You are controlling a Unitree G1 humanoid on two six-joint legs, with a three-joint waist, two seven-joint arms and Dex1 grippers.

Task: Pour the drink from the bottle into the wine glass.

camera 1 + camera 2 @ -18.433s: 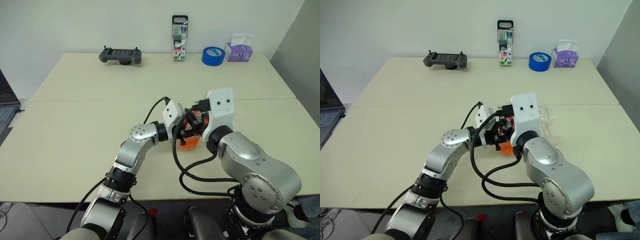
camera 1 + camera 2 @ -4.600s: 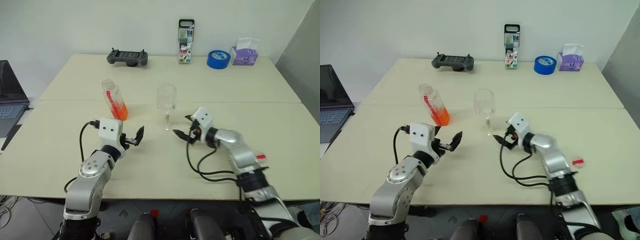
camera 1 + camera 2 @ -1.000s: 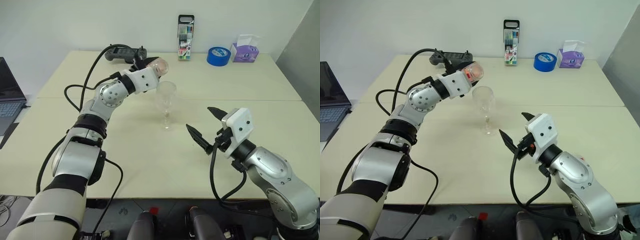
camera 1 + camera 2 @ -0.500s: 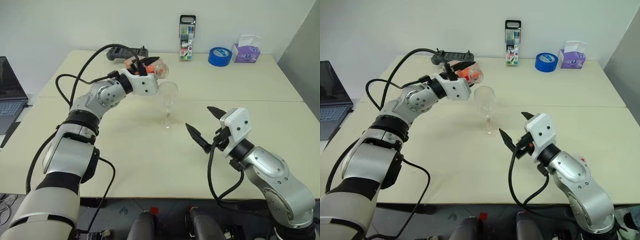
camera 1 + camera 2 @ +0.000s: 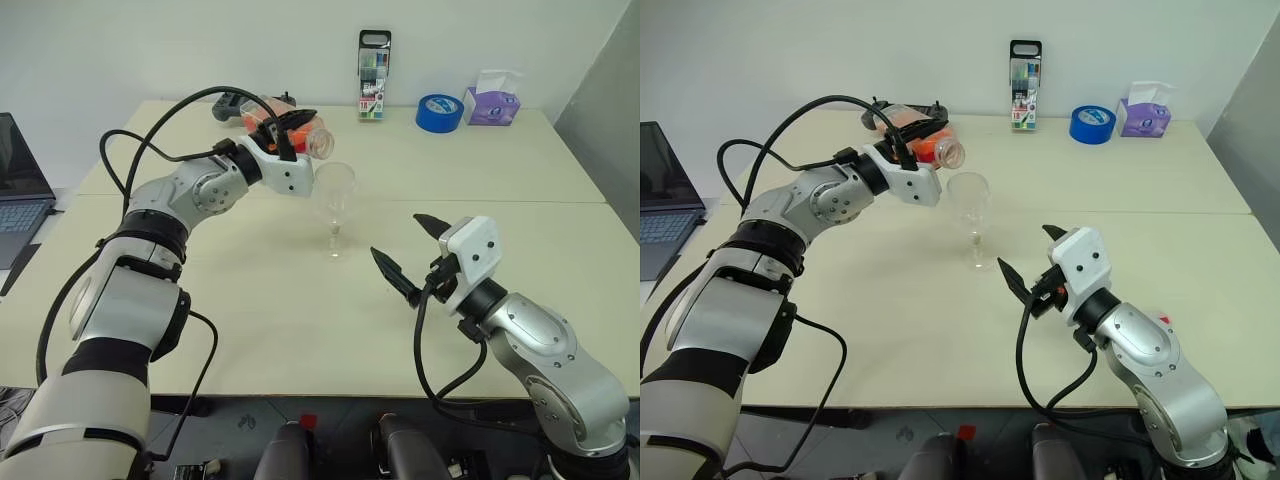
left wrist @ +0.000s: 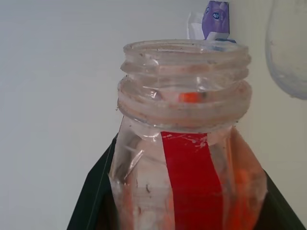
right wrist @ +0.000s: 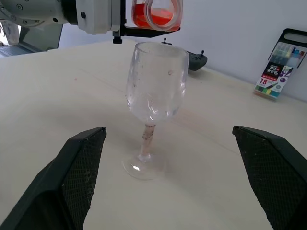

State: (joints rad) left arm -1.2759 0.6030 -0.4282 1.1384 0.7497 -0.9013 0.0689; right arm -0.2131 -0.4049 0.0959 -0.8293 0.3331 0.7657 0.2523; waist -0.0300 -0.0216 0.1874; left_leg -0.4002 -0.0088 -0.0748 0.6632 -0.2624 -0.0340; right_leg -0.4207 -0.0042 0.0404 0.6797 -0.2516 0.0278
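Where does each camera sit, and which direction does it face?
Left and right eye views: on the head, looking forward and down at the table; both arms show, the left end effector holding the tilted bottle above the wine glass.
Left wrist view: on the left wrist, looking along the bottle's open neck; its dark fingers show.
Right wrist view: on the right wrist, facing the wine glass between open fingers.
Shared: both wrist views and the head views show bottle and glass.

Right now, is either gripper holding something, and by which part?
The left gripper holds the bottle by its body. The right gripper holds nothing.
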